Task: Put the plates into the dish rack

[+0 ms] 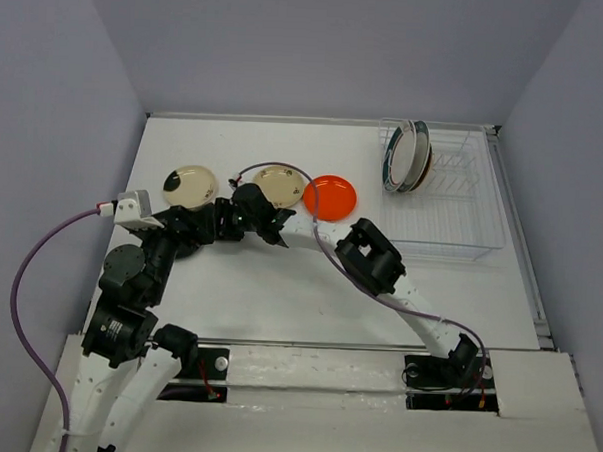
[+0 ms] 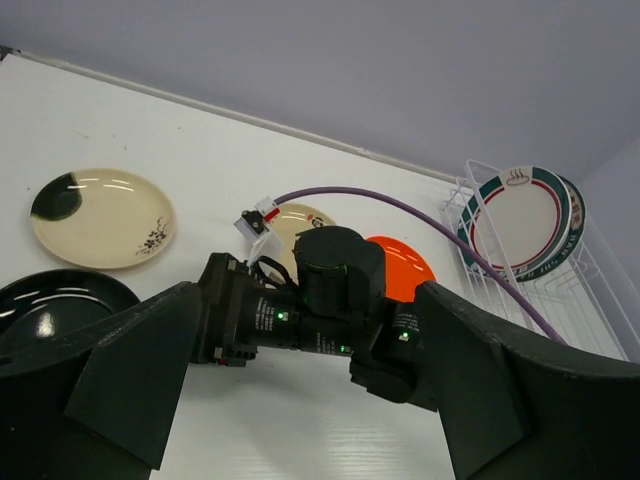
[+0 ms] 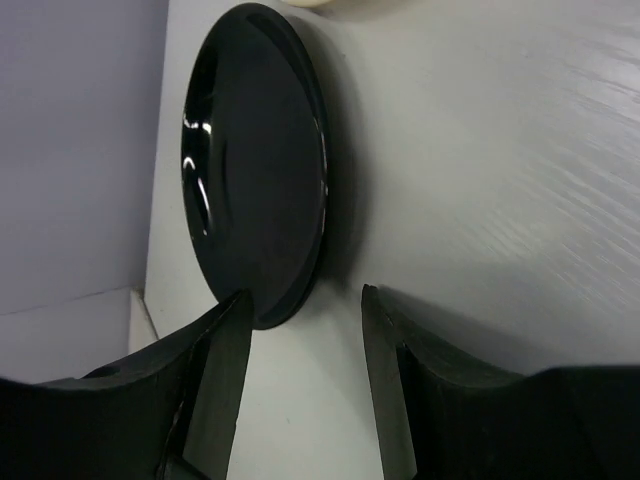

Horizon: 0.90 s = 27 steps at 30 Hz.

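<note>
Two teal-rimmed plates (image 1: 403, 155) (image 2: 520, 215) stand upright at the left end of the dish rack (image 1: 463, 231) (image 2: 602, 300). A cream plate with a dark mark (image 1: 189, 185) (image 2: 100, 217), a second cream plate (image 1: 283, 182) and an orange-red plate (image 1: 331, 197) (image 2: 408, 270) lie flat on the table. A black plate (image 3: 250, 170) (image 2: 55, 300) also lies flat, hidden under the arms in the top view. My right gripper (image 3: 305, 295) is open, its left fingertip (image 3: 232, 325) at the black plate's rim. My left gripper (image 2: 305, 295) is wide open and empty, facing the right arm's wrist (image 2: 330, 300).
Both arms cross over the left middle of the table, close together. The right arm's purple cable (image 2: 430, 220) arcs over the second cream plate. The rack's right-hand slots (image 1: 462, 178) hold nothing. Grey walls close in the back and sides.
</note>
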Each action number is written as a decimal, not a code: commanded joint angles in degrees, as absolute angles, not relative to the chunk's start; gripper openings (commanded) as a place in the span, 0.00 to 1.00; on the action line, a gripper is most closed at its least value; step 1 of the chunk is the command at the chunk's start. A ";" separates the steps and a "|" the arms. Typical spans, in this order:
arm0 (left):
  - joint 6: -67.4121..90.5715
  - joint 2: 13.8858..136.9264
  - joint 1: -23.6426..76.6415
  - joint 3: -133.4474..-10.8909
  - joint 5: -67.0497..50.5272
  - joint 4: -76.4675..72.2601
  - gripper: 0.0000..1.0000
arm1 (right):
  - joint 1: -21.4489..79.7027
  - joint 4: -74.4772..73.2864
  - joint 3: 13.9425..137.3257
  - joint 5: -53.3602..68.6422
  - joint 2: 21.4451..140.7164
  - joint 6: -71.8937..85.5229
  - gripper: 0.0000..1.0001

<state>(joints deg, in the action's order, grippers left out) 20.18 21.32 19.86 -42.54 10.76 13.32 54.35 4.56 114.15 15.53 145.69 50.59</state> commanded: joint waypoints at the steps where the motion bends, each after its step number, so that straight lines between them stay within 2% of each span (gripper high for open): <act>1: 20.65 23.11 19.34 -41.84 10.99 11.43 0.99 | 54.40 5.10 121.63 18.98 150.19 56.77 0.54; 6: 20.39 21.98 19.07 -41.75 9.06 10.81 0.99 | 54.40 4.48 125.85 19.34 154.06 59.93 0.53; 11: 20.30 21.45 18.99 -41.75 8.35 10.90 0.99 | 54.40 4.57 127.97 18.46 157.32 63.63 0.43; 14: 20.13 21.27 19.07 -41.66 8.09 10.81 0.99 | 54.40 4.13 129.46 18.37 158.90 65.04 0.35; 19: 20.30 21.09 18.99 -41.48 6.86 10.63 0.99 | 54.40 3.87 126.48 15.74 157.07 64.43 0.07; 25: 20.30 20.66 19.07 -41.40 6.77 10.72 0.99 | 54.40 8.51 116.91 12.92 146.71 56.70 0.07; 27: 20.13 20.39 18.99 -41.48 7.03 10.72 0.99 | 54.40 10.46 111.22 10.39 138.83 53.72 0.07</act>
<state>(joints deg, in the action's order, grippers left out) 20.40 21.45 19.38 -41.69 7.51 13.13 54.30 7.27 117.97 15.27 151.17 60.71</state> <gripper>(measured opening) 0.990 0.098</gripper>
